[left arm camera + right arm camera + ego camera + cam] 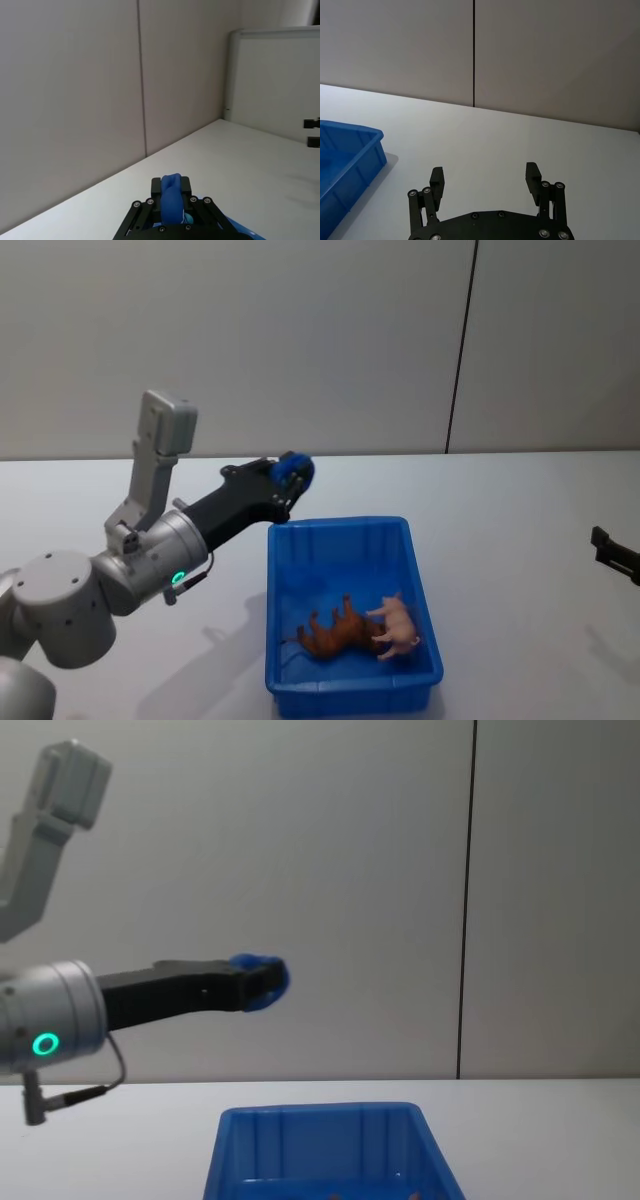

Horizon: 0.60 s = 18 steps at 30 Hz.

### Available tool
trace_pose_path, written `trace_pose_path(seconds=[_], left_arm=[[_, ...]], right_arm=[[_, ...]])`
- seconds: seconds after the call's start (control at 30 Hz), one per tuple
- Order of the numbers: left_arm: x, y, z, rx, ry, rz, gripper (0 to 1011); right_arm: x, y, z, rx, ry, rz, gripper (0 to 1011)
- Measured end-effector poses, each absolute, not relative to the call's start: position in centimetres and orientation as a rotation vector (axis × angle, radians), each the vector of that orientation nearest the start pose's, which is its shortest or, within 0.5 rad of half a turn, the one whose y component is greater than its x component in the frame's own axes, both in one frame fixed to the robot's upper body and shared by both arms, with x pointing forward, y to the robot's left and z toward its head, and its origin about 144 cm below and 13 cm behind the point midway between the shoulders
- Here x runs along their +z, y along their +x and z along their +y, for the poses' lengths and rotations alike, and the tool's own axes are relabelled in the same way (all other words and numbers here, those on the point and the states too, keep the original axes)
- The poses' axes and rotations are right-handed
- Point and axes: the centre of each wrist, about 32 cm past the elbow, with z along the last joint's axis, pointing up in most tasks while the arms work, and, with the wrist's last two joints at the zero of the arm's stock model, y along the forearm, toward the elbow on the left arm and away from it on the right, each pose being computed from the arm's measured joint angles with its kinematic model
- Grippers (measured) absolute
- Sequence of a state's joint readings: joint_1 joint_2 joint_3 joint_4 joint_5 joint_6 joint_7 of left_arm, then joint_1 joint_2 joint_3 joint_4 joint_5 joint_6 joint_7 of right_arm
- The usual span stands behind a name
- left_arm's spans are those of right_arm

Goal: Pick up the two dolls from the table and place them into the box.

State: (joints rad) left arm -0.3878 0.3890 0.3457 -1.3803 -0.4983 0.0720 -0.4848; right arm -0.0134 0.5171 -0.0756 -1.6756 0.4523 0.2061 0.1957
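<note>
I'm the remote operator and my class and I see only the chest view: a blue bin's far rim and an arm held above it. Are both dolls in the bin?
Observer: No, a blue doll is still outside it. In the head view the brown doll and the pink doll lie side by side, touching, on the floor of the box, near its front end.
Operator: Is the raised left gripper carrying anything?
Observer: Yes. The left gripper has its black fingertips closed on a blue doll, beside the box's far left corner.
Operator: Where is the right arm?
Observer: The right gripper hangs open over the bare table, well right of the box.
</note>
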Motion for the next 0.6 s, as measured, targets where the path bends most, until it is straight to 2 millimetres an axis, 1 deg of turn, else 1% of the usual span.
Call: trace_pose_path(seconds=[0.2, 0.37, 0.5, 0.6], left_arm=[[120.6, 56.2, 26.0, 0.762, -0.016, 0.038, 219], [120.0, 57.2, 25.7, 0.682, 0.007, 0.083, 220], [119.7, 57.5, 25.6, 0.651, 0.018, 0.1, 219], [119.4, 57.8, 25.5, 0.624, 0.029, 0.118, 300]], right_arm=[[119.2, 45.4, -33.7, -1.262, -0.169, 0.085, 1001], [119.2, 45.4, -33.7, -1.262, -0.169, 0.085, 1001], [119.2, 45.4, -33.7, -1.262, -0.169, 0.085, 1001], [119.2, 45.4, -33.7, -1.262, -0.169, 0.085, 1001]])
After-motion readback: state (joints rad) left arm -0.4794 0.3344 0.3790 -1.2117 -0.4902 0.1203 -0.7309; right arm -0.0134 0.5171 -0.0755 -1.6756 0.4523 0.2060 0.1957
